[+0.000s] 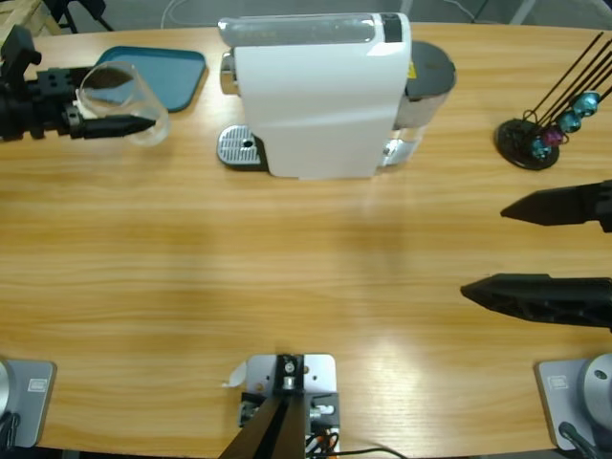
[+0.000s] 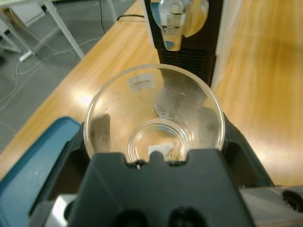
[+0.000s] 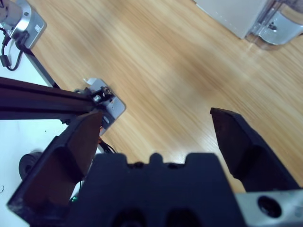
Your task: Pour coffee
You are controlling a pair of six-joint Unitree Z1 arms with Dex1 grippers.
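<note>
Tumbler [image 2: 154, 113] empty in left wrist view, clasped by left gripper [image 1: 115, 124], right gripper [image 1: 488, 249] spread wide.

Clear tumbler [image 1: 122, 100] held roughly upright beside teal tray; coffee indiscernible.

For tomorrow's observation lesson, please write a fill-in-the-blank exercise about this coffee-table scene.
1. The left gripper holds a clear ____ tumbler.
2. The right gripper has its jaws ____, holding nothing.
3. The flat tray behind the tumbler is coloured ____.
4. The boxy coffee machine has a ____ body.

Missing words: plastic; open; blue; white
</note>
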